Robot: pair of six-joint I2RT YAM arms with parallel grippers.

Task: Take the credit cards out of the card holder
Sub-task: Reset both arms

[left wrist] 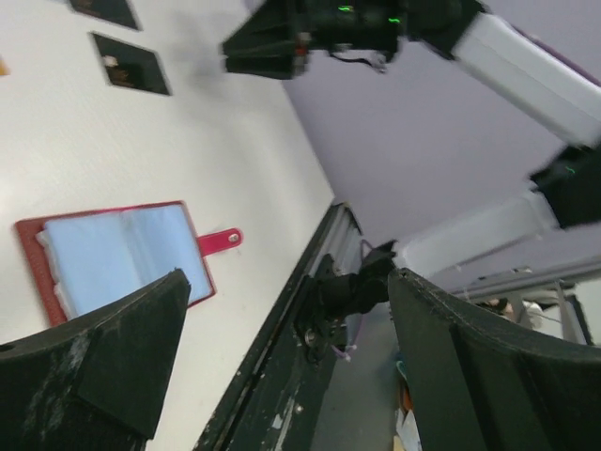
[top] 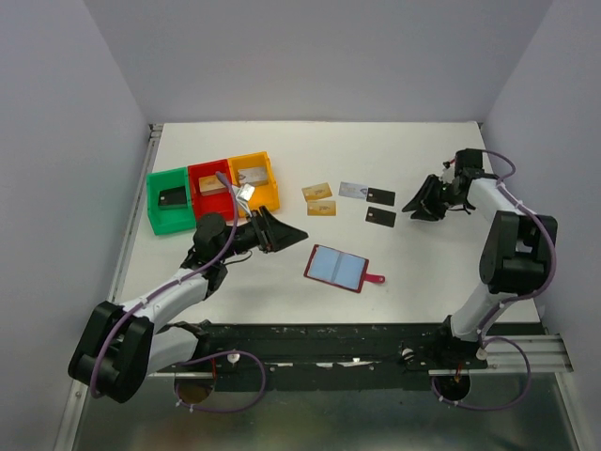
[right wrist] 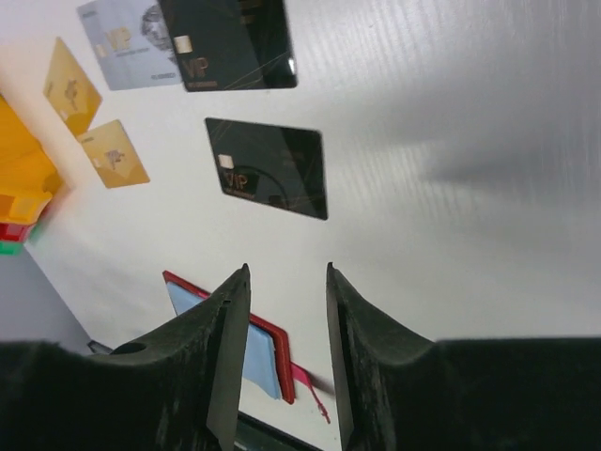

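Card holder [top: 336,268] sits just R of left gripper [top: 287,229] (jaws wide).

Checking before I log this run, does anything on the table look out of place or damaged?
Nothing serious. The card holder lies open and flat; only one black card overlaps the silver card at its edge.

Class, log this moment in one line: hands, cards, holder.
left hand: open, empty | right hand: open, empty | credit cards: five lying outside | card holder: open flat
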